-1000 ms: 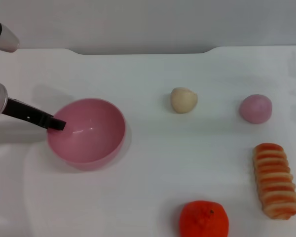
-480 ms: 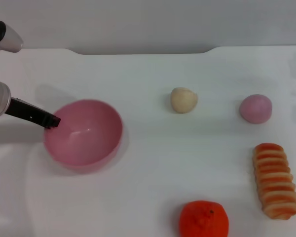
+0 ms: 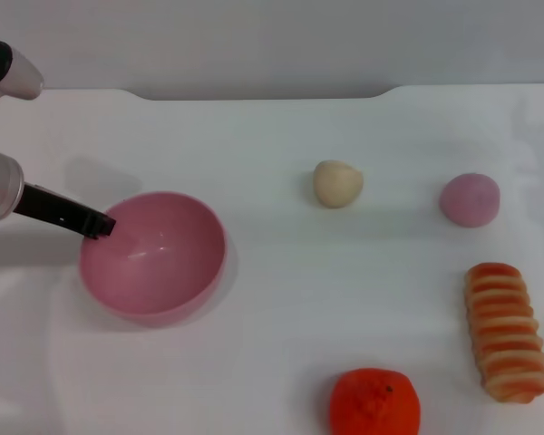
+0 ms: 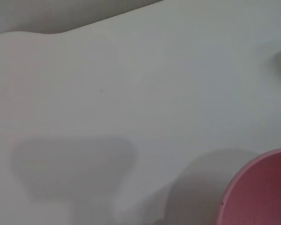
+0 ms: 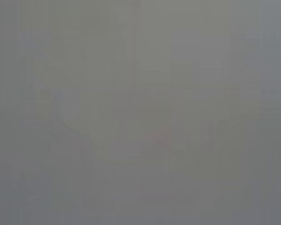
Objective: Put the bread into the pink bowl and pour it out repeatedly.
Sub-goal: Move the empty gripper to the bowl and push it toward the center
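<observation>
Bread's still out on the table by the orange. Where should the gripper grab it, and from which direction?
Probably come straight down on the bread and close across its narrow width near the middle. It lies flat, long axis running toward and away from the robot, with open table on its left. The orange fruit sits apart from it. The ridges may help the grip.

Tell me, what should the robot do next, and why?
Probably keep hold of the bowl and leave it upright: the left tool is at its rim, it is empty, and the bread lies far across the table.
</observation>
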`<state>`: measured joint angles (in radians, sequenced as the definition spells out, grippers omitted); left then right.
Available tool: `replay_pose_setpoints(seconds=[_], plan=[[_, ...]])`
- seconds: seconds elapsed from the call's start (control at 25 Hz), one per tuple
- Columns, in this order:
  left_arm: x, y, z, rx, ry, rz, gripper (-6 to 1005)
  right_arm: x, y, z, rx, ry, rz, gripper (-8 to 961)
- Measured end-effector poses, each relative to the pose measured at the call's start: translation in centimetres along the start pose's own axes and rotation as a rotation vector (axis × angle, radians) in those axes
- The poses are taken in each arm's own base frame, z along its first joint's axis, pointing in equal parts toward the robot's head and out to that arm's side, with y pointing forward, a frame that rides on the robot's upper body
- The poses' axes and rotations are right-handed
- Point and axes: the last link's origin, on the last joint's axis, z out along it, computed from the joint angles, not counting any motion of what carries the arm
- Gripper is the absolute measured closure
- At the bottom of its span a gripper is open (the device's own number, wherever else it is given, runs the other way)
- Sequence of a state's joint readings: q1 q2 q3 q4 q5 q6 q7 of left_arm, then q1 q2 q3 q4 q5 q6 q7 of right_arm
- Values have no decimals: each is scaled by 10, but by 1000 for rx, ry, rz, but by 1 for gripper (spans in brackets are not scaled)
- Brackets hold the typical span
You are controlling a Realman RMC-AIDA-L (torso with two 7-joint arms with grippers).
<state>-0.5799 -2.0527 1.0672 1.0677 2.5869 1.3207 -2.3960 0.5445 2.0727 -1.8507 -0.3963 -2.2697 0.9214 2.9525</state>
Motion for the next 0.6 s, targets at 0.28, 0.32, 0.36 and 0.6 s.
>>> replay_pose_setpoints(seconds=[0.28,0.32,0.36,0.6], plan=[[1,0,-2,9,12,36,956,-27,62,10,-243,115,101,298],[2,-1,-3,13,16,49,956,-35,75,10,-286,125,112,298],[2,-1,-5,17,20,64,956,-41,86,10,-324,142,121,298],[1,-4,-8,33,46,138,956,-75,148,-4,-576,333,135,298]])
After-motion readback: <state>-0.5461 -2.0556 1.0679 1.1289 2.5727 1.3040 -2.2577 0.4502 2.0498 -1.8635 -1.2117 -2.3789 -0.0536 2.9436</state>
